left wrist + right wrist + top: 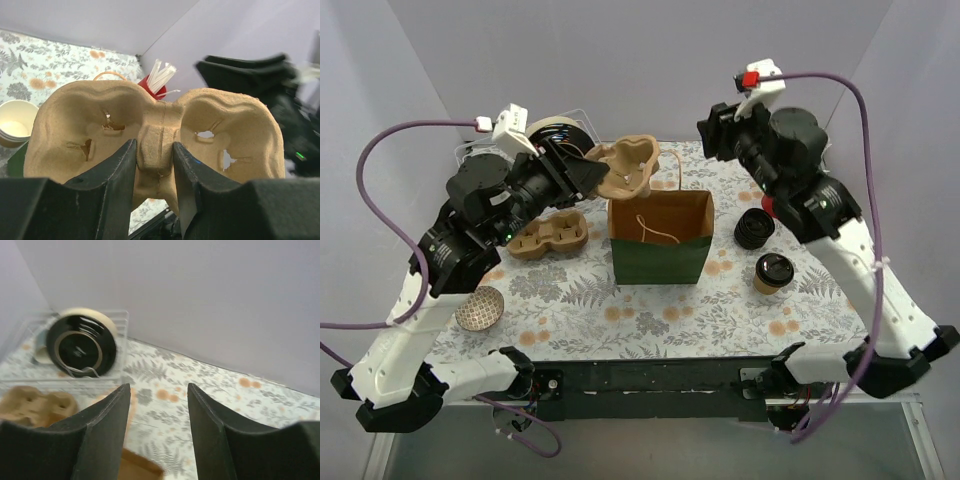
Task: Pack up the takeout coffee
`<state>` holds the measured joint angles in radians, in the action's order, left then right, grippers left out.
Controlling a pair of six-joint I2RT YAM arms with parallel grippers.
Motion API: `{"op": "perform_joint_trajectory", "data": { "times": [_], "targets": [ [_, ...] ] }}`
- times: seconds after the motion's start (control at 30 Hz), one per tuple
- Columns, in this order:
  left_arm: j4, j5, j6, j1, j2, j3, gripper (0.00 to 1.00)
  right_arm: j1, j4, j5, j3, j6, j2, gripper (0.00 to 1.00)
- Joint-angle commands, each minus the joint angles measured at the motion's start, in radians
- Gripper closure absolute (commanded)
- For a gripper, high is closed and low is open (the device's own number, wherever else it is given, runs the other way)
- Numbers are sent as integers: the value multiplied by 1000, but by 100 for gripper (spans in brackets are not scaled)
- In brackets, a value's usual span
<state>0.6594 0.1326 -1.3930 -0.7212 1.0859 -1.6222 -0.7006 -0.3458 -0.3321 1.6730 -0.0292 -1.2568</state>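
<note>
The takeout coffee (773, 272), a tan cup with a black sip lid, stands on the floral tablecloth right of the open green-and-brown paper bag (660, 238). My left gripper (592, 176) is shut on the middle ridge of a moulded cardboard cup carrier (628, 164) and holds it in the air behind the bag's left side. In the left wrist view the carrier (90, 125) fills the frame, with my gripper (155, 162) pinching its ridge. My right gripper (713, 132) is open and empty, raised behind the bag's right side; it also shows in the right wrist view (159, 405).
A stack of loose black lids (754, 230) lies behind the coffee. A second carrier (548, 237) lies left of the bag. A patterned bowl (480, 308) sits front left. A dish rack with plates (560, 130) stands back left. Lidless cups (12, 122) and a red holder of white sticks (157, 80) show behind the carrier.
</note>
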Motion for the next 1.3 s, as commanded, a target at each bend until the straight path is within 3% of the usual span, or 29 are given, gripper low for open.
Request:
{"op": "perform_joint_trajectory", "data": {
  "times": [0.0,0.17,0.27,0.47,0.67,1.27],
  "targets": [
    [54,9,-20,0,-14,-50,78,179,-173,381,77,150,-105,41],
    [124,21,-69,0,-21,-88,74,274,-142,744,-25,198,-92,36],
    [176,19,-87,0,-9,-99,75,335,-176,872,-38,255,-121,35],
    [131,24,-118,0,-58,33,77,411,-308,1047,40,339,-252,36],
    [123,7,-72,0,-5,-5,78,411,-340,1113,39,380,-305,36],
    [100,-25,54,0,100,-93,78,409,-371,1044,1,439,-346,41]
  ]
}}
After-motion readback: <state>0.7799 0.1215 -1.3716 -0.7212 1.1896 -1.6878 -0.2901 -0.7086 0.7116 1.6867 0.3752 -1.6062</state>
